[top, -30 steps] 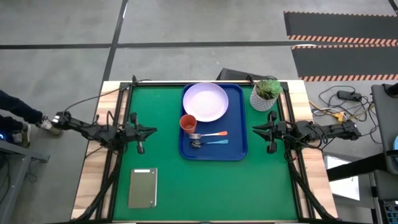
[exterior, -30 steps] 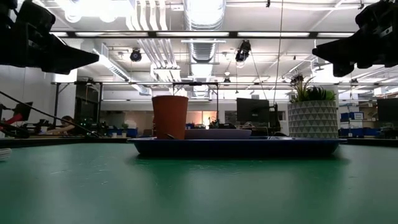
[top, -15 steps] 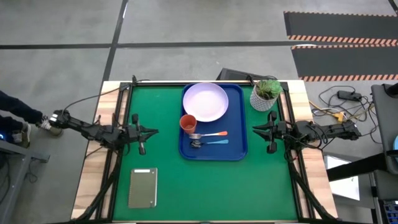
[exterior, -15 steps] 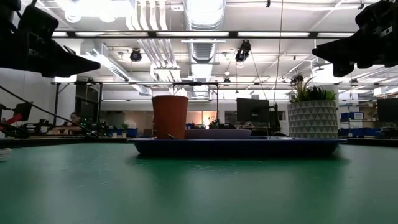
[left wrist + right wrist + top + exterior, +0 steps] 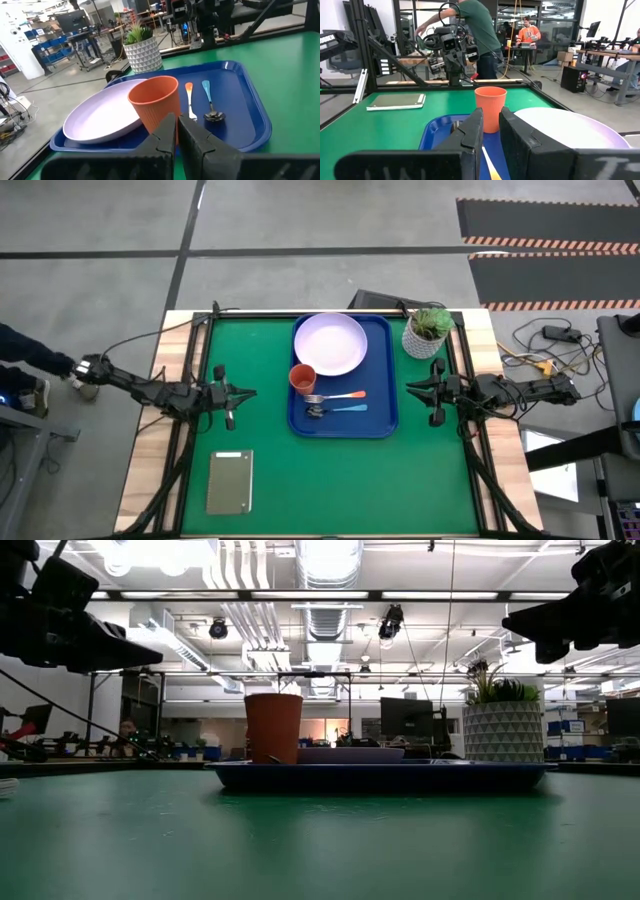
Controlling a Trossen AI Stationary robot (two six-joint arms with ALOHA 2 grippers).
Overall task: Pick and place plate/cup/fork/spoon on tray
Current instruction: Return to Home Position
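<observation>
One dark blue plastic tray (image 5: 385,370) with a raised rim lies against the worktop's far edge, holding four things. One round lavender plate (image 5: 330,344) fills its far end, beside one red-orange cup (image 5: 302,377), one orange-handled fork (image 5: 340,396) and one blue-handled spoon (image 5: 338,410). The left gripper (image 5: 248,392) is pressed together, empty; the right gripper (image 5: 410,387) stands slightly apart, empty.
</observation>
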